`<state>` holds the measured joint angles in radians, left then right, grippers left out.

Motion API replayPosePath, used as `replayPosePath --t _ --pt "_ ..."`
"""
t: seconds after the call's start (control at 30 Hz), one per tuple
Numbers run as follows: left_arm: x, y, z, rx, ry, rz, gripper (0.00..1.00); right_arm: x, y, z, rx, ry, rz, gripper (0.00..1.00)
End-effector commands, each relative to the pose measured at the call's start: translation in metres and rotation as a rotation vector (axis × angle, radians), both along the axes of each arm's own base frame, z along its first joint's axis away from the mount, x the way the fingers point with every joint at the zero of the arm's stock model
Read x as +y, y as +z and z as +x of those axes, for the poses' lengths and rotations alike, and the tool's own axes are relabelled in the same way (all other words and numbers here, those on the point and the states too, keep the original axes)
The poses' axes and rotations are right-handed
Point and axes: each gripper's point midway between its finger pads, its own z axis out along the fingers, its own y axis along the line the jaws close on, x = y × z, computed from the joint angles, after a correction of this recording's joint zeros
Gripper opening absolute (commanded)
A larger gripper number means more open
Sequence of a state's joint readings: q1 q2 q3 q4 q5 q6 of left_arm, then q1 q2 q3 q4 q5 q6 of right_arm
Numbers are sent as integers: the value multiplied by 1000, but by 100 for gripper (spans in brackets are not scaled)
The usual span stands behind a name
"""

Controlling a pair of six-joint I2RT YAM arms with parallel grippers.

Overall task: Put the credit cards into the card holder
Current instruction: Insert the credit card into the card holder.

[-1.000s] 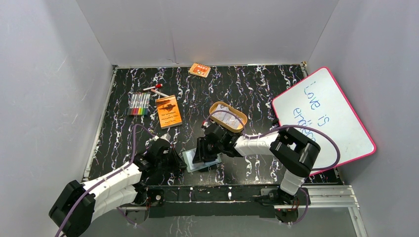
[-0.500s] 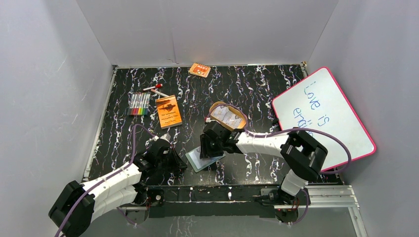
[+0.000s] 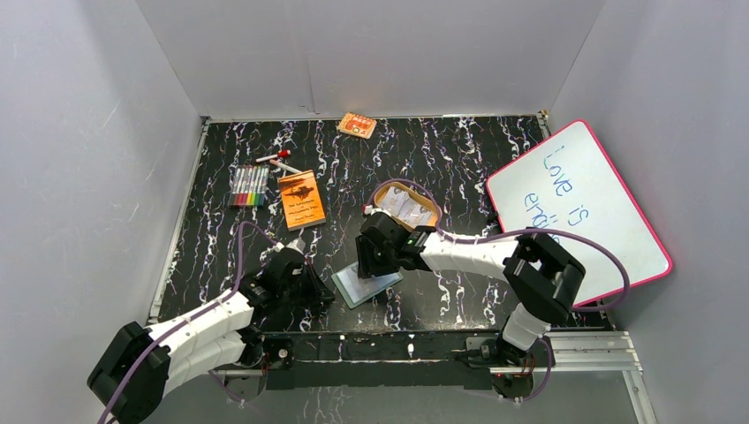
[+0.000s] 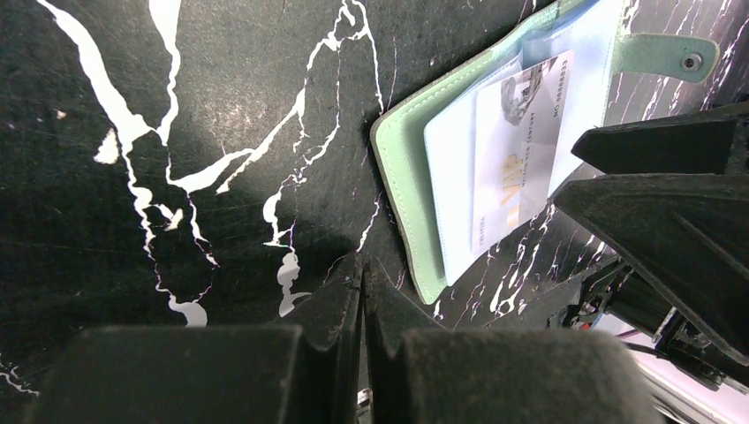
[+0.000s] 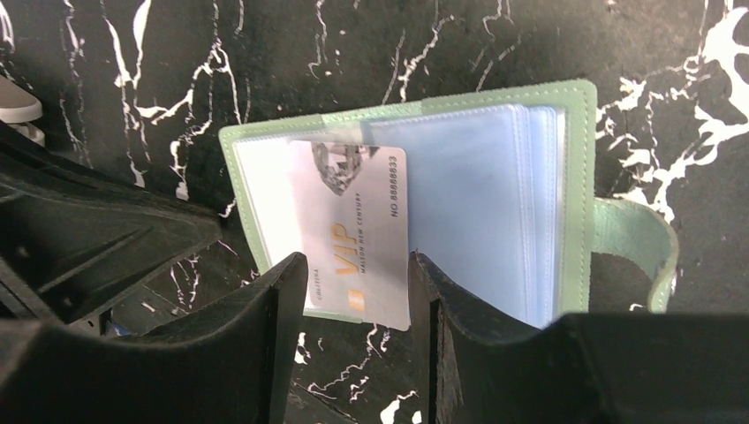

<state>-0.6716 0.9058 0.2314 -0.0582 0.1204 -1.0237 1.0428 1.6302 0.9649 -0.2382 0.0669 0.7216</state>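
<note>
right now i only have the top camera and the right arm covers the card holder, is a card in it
observer: Partly. The right wrist view shows a credit card with its top end tucked into the open card holder and its bottom end sticking out past the edge.
operator: is the right gripper clamped on it
observer: No, the right gripper has its jaws apart, one finger on each side of the card.
operator: and the left one
observer: The left gripper is shut and empty, just beside the holder's green edge, over the table.
</note>
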Motion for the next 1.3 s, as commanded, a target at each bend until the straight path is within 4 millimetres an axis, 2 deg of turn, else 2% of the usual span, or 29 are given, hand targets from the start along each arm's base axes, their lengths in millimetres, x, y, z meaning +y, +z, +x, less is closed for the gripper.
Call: replayPosePath --t 0.0,0.53,1.0,1.27 --pt "-2 6 8 -19 8 14 0 16 11 10 -35 23 27 54" --pt "-3 1 8 -8 2 25 0 18 -2 15 -44 32 -11 54" --pt "-6 -1 11 -4 -6 25 0 40 11 3 -26 117 110 51" --pt "-6 -1 11 -4 -8 28 0 48 9 -4 -11 149 122 50"
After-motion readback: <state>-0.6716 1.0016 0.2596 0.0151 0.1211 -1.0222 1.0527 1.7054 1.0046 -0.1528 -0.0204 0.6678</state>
